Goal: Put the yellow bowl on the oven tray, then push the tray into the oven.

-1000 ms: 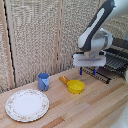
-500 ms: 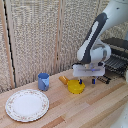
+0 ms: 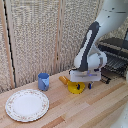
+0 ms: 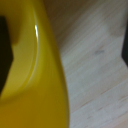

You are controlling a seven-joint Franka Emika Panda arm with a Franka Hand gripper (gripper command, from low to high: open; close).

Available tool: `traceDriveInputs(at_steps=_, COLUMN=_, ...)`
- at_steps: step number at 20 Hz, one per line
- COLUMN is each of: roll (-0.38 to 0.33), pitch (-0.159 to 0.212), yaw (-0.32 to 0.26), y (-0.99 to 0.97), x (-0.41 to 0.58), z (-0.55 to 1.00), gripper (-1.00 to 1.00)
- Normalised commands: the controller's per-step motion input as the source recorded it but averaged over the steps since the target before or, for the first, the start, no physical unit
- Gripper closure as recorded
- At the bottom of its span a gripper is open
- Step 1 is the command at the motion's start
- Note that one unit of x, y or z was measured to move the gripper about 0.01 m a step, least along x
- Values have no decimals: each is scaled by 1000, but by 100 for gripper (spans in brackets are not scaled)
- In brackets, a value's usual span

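One grabber (image 3: 83,86) hung low over the yellow dish (image 3: 75,89), its blue-tipped fingers spread wide either side of the rim. The dish sat on the wooden worktop (image 3: 95,107) near its back edge, beside the baking sheet (image 3: 115,65).

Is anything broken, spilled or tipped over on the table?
Nothing stands out. The small round yellow dish, the blue cup and the large white patterned-rim plate all sit upright on the wooden table, with no spill or crack visible.
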Motion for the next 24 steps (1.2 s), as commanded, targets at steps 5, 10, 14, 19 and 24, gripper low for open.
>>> traceDriveInputs(at_steps=5, roll=-7, pitch=-3, yaw=-1, y=72, x=0, z=4, gripper=100)
traceDriveInputs(at_steps=10, roll=7, pitch=-3, yaw=-37, y=10, x=25, z=266, gripper=100)
traceDriveInputs(at_steps=14, roll=27, pitch=2, yaw=-41, y=0, x=290, z=736, gripper=100)
traceDriveInputs(at_steps=19, roll=5, pitch=0, yaw=-56, y=0, x=471, z=957, gripper=100)
traceDriveInputs(at_steps=24, roll=-29, pitch=-4, yaw=-103, y=9, x=539, z=945, gripper=100)
